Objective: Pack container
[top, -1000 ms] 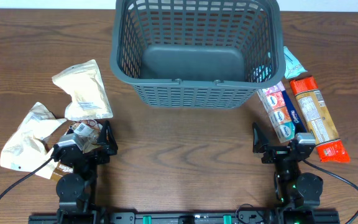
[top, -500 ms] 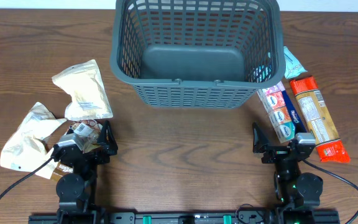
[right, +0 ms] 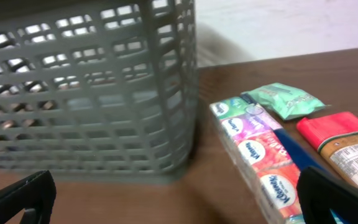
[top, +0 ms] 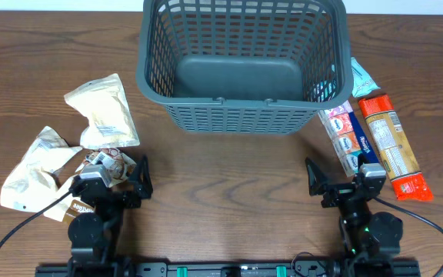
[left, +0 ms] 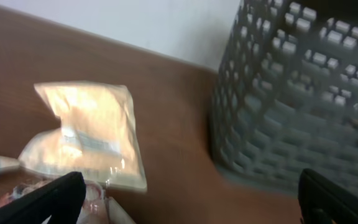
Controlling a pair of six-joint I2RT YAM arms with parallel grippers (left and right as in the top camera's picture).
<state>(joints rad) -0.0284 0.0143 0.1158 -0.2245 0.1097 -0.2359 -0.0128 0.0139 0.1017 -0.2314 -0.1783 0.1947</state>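
Note:
The container (top: 241,108) is a large dark grey slatted basket standing empty at the table's far middle. It also shows in the left wrist view (left: 303,93) and the right wrist view (right: 86,93). My left gripper (top: 118,183) is near the front edge, open and holding nothing, beside a small clear-wrapped snack pack (top: 110,161). In its own view the left gripper (left: 188,208) faces a cream pouch (left: 95,134). My right gripper (top: 343,183) is open and holding nothing, just in front of a tissue multipack (top: 347,138). The right gripper (right: 179,208) sees the tissue multipack (right: 253,155) at right.
Two cream pouches (top: 102,111) (top: 29,165) lie at left. Right of the basket lie an orange-and-red cracker pack (top: 392,146) and a teal packet (top: 360,77). Cables trail from both arm bases at the front edge.
Both grippers have shifted slightly: the left one's inner finger has swung right and the right one's inner finger left. The packs and the basket have not moved.

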